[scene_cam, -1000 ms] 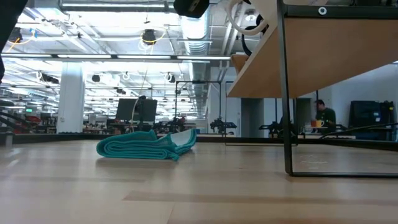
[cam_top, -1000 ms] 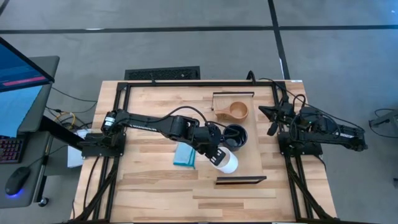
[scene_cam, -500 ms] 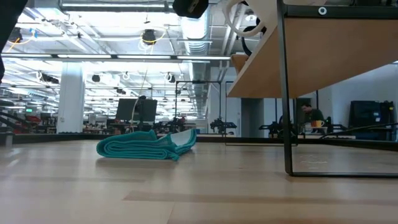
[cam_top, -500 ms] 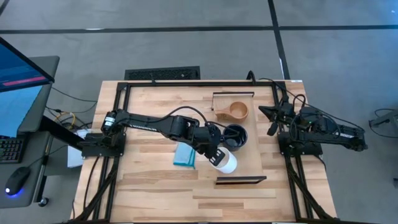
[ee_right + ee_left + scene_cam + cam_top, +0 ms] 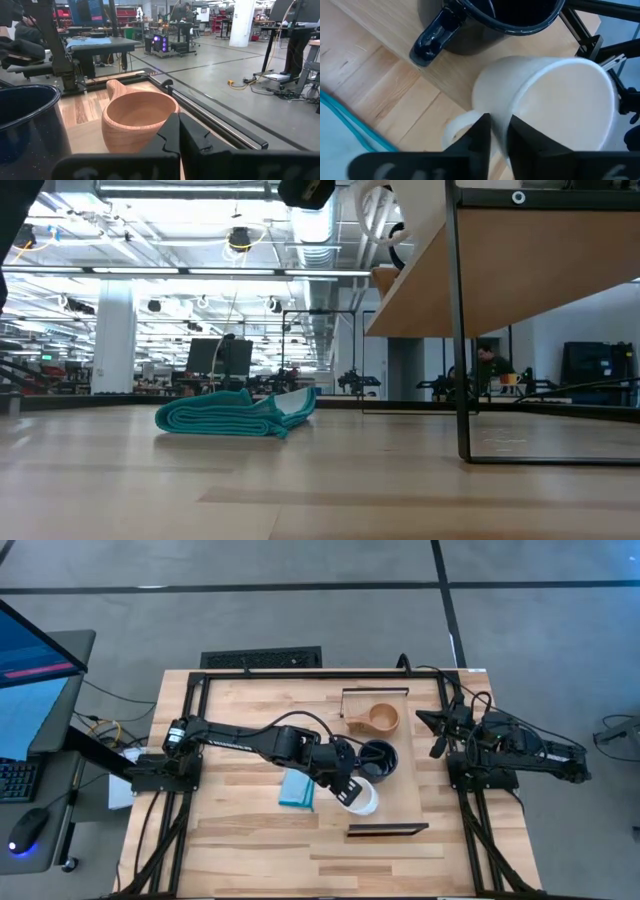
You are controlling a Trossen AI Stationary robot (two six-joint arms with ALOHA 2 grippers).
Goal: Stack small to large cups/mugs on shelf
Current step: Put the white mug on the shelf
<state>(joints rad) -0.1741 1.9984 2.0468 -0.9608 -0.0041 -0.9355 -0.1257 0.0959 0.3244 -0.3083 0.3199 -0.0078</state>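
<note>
The left hand [image 5: 499, 131] is over the near end of the shelf [image 5: 405, 802], its two fingers pinching the wall of the white mug [image 5: 362, 797] right by the handle: one finger inside the rim, one outside. That's a grip on the mug, and a sensible one, since a thin wall near the handle gives the fingers something firm to squeeze. The mug looks tilted, mouth leaning to one side, though I can't tell whether its base sits on the board or hangs just over it.

Just beside it, towards the middle of the shelf, stands the dark navy mug [image 5: 379, 758], handle pointing out to the shelf edge. Beyond that, at the far end, the small wooden cup [image 5: 381, 719] rests on the board. So all three are spread in a row along the shelf, none nested inside another; I'd judge the stacking itself not yet done.

The right hand [image 5: 178, 131] waits off the right edge of the shelf, fingers shut on nothing, pointed at the wooden cup. A folded blue cloth [image 5: 297, 790] lies on the counter next to the shelf, under the left arm.
</note>
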